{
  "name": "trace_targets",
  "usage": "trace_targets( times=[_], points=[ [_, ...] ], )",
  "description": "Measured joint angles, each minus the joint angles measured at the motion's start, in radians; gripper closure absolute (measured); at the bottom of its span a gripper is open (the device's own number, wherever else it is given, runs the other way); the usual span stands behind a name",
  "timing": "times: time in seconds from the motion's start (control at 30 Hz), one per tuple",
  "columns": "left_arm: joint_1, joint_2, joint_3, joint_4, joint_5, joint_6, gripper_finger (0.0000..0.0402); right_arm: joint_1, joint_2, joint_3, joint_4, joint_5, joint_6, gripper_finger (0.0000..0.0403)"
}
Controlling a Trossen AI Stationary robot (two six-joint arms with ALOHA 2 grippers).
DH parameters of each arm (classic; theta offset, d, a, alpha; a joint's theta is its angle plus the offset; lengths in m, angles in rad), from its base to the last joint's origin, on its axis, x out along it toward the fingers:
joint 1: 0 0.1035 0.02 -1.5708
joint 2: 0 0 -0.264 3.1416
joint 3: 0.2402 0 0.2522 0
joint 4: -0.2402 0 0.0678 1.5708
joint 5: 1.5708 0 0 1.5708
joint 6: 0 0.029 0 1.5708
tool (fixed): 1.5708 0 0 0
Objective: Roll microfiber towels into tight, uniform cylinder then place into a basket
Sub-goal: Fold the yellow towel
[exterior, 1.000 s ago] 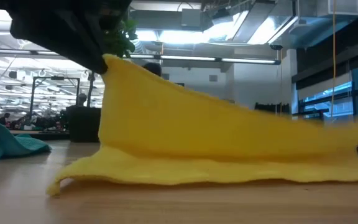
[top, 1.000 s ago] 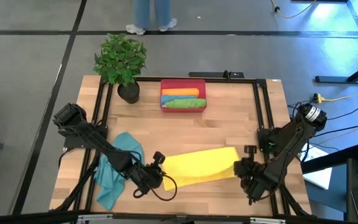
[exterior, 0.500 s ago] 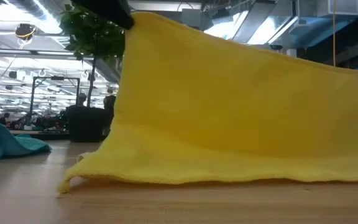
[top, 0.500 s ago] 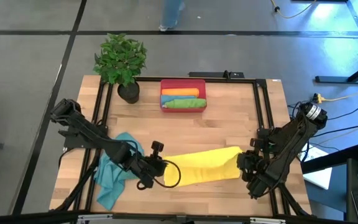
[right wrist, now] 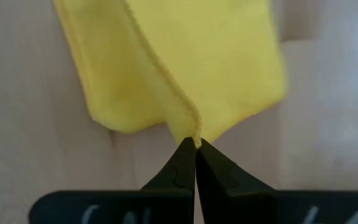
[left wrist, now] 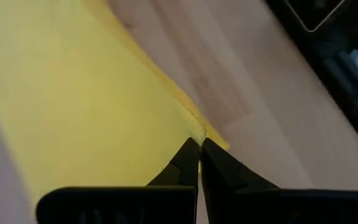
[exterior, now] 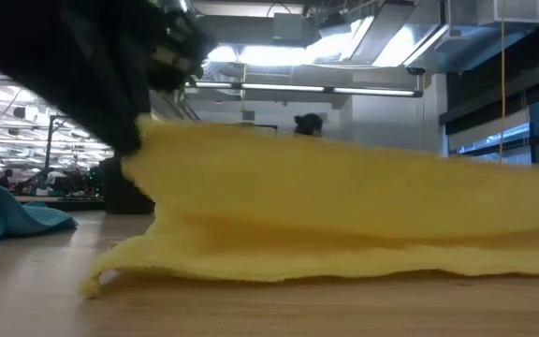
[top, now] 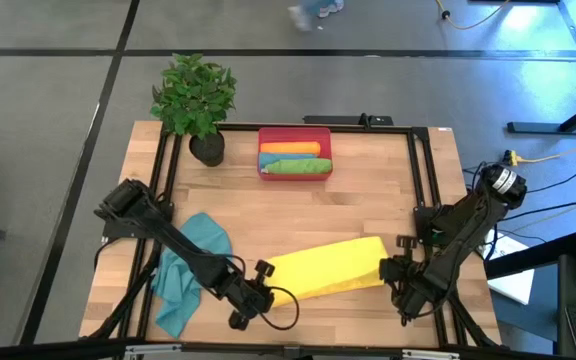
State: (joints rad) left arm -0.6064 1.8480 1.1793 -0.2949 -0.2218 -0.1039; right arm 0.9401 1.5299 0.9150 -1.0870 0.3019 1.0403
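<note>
Yellow towel (top: 323, 270) folded lengthwise on surface (top: 368, 200) near front edge, one end pinched by left claw (top: 260, 298), other by right claw (top: 396, 272). Risk: thin corner pinch slips, fold skews. Basket (top: 294, 153) well apart.

bare wood lies open between the basket (top: 294, 153) at the far edge and the yellow towel (top: 330, 268), which spans the near strip between both arms. the teal towel (top: 190, 262) fills the near left. the plant (top: 194, 100) blocks the far left corner. the far right is free.
</note>
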Motion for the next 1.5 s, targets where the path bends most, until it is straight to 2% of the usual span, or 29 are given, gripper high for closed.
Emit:
trace_targets(
  times=[0.23, 0.37, 0.6, 0.77, 0.83, 0.97, 1.03, 1.17, 1.3, 1.37, 1.5],
  points=[
    [0.002, 0.057, 0.000, -0.003, 0.039, 0.005, 0.0399, 0.000, 0.000, -0.097, 0.232, -0.018, -0.031, 0.0391],
    [0.006, 0.060, 0.000, -0.001, 0.058, 0.025, 0.0375, 0.000, 0.000, -0.117, 0.342, -0.020, -0.088, 0.0354],
    [0.006, 0.045, 0.019, -0.041, 0.057, 0.030, 0.0307, -0.003, 0.000, -0.056, 0.248, -0.030, -0.076, 0.0241],
    [0.006, 0.008, 0.110, -0.232, 0.011, -0.003, 0.0283, -0.003, 0.000, 0.049, 0.107, -0.033, -0.049, 0.0203],
    [0.006, -0.005, 0.132, -0.272, -0.055, -0.016, 0.0283, -0.003, 0.000, 0.080, 0.083, 0.000, -0.048, 0.0201],
    [0.022, -0.024, 0.135, -0.269, -0.160, 0.012, 0.0286, -0.005, 0.000, 0.091, 0.117, 0.151, -0.026, 0.0212],
    [0.044, -0.029, 0.132, -0.258, -0.125, 0.032, 0.0287, -0.017, 0.000, 0.081, 0.171, 0.180, -0.023, 0.0222],
    [0.085, -0.071, 0.133, -0.127, -0.028, 0.091, 0.0287, -0.034, 0.001, 0.077, 0.225, 0.149, -0.032, 0.0247],
    [0.115, -0.117, 0.133, -0.076, -0.020, 0.202, 0.0289, -0.037, -0.002, 0.079, 0.237, 0.147, -0.067, 0.0271],
    [0.137, -0.156, 0.121, -0.060, -0.018, 0.225, 0.0293, -0.037, -0.002, 0.079, 0.241, 0.181, -0.111, 0.0281],
    [0.199, -0.232, -0.015, 0.091, -0.019, 0.221, 0.0307, -0.037, -0.002, 0.079, 0.245, 0.250, -0.114, 0.0296]
  ],
)
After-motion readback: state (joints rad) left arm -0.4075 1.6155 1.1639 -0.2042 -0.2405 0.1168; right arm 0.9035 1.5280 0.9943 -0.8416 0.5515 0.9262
